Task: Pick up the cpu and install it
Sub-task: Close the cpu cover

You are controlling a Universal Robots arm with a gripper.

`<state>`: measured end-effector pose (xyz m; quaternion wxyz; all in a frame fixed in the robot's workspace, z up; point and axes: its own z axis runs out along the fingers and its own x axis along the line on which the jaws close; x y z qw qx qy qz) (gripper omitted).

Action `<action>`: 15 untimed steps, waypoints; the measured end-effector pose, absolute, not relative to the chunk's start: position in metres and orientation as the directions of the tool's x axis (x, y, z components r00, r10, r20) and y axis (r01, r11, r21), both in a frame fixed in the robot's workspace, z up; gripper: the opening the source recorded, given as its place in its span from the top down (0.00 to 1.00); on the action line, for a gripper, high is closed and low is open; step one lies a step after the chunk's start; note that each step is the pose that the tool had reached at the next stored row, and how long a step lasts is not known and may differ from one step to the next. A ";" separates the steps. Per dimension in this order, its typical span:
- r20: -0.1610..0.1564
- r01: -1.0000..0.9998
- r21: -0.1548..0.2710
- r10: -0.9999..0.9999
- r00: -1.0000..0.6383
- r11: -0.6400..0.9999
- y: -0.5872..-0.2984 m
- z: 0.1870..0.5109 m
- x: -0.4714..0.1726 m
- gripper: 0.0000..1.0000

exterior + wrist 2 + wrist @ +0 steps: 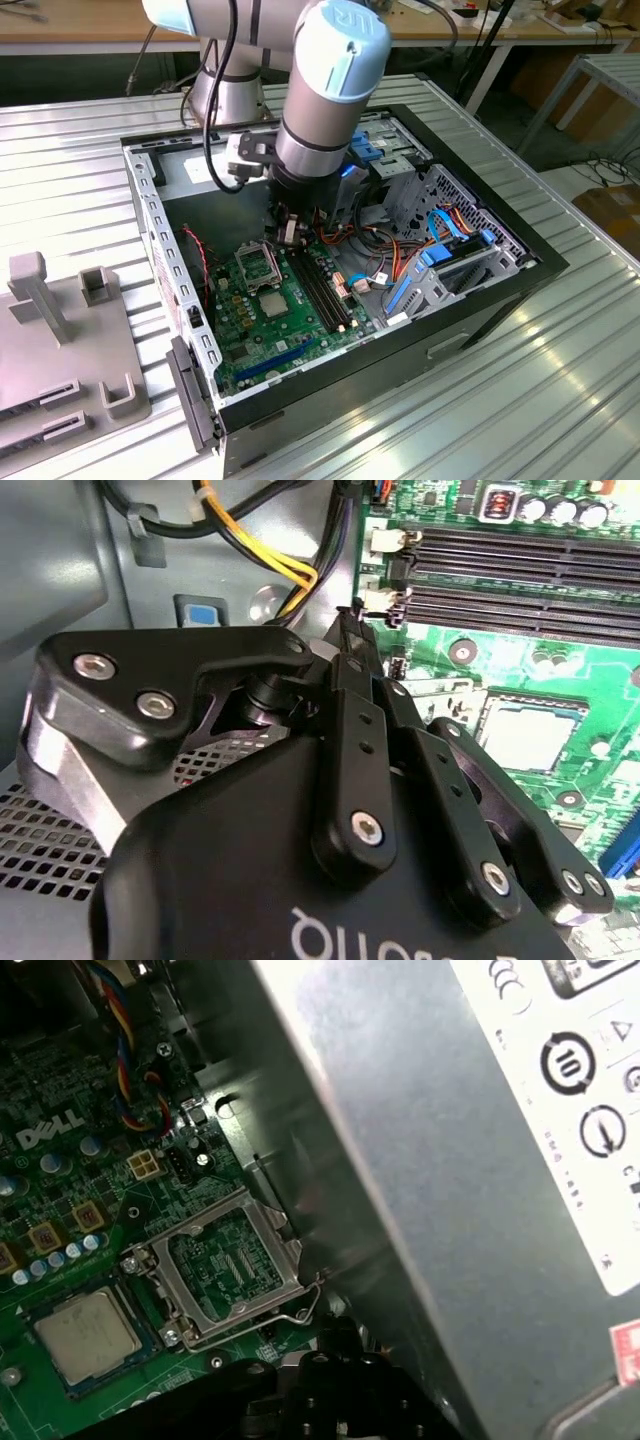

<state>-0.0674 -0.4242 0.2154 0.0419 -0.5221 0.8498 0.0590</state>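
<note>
Exterior view first: the ribbed metal table (560, 400) carries the computer case (330, 400). The case lies on its side with the panel off, I judge so that the board faces up and I can reach it from above. My arm (325, 90) reaches down through that opening. Flat on the case floor lies the green motherboard (240, 340). In the first wrist view a grey labelled metal box (430, 1160) stands close beside the motherboard, which makes this a tight corner for me.

My gripper (288, 226) hangs low over the board, near the far ends of the long black memory slots (322, 285) and by the socket area, touching nothing that I can see. In the second wrist view my jaws are drawn narrow, with the tips all but meeting, and I see nothing between them.

The silver socket frame (190, 1223) is hinged open and laid back, so bare board shows through its window and the seat beside it is uncovered. The cpu (85, 1333) lies flat in that square seat just beside the frame, dull grey top up. It is apart from my jaws and nothing of mine touches it. I judge that it rests in its socket unclamped, since the frame is off it.
</note>
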 end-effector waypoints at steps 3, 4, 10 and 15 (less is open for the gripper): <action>-0.136 -0.892 0.058 -0.882 -0.451 0.448 -0.426 0.214 -0.067 0.89; -0.136 -0.892 0.058 -0.882 -0.451 0.448 -0.426 0.213 -0.068 0.89; -0.138 -0.892 0.059 -0.882 -0.451 0.448 -0.428 0.212 -0.069 0.89; -0.138 -0.892 0.059 -0.882 -0.451 0.448 -0.431 0.212 -0.070 0.89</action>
